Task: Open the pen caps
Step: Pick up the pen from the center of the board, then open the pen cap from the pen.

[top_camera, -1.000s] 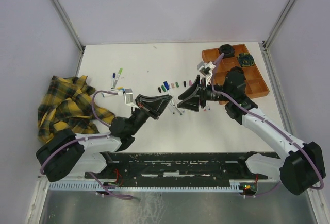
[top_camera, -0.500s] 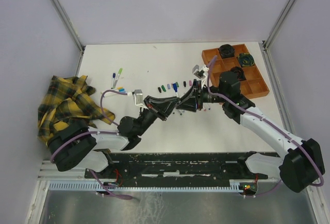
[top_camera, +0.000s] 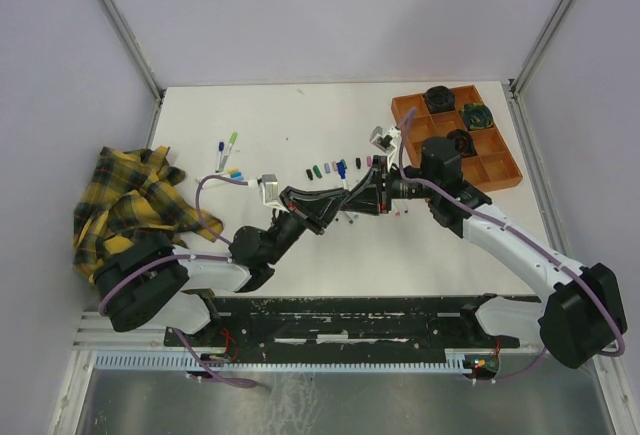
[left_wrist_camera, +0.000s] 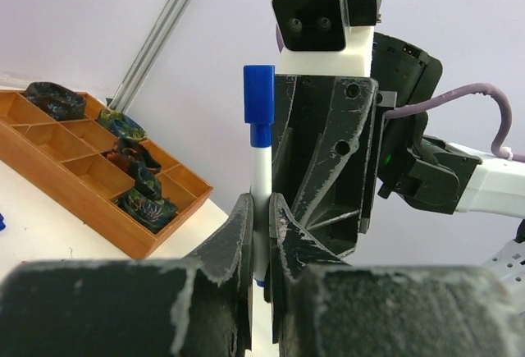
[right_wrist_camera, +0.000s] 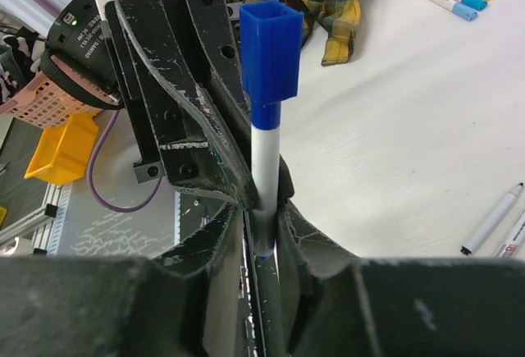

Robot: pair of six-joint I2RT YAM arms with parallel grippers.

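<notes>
Bracing pen (left_wrist_camera: pixel 261 168) over the table (top_camera: pixel 300 125): left end effector (left_wrist_camera: pixel 261 205) pinches barrel, right end effector (right_wrist_camera: pixel 262 217) clamps it too. Blue cap (right_wrist_camera: pixel 271 49) sits on top, clear of both, likely for pulling.

One orange tray (top_camera: pixel 497 167) and one plaid cloth (top_camera: pixel 130 205) are counted. One blue cap (left_wrist_camera: pixel 258 90) is seen on one held pen (left_wrist_camera: pixel 260 172).

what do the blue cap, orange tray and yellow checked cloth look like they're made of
Blue cap: likely moulded plastic, going by its even colour and crisp squared rim.
Orange tray: probably plastic, maybe printed; its walls are matte and uniform.
Yellow checked cloth: woven fabric, lying in soft crumpled folds.
</notes>
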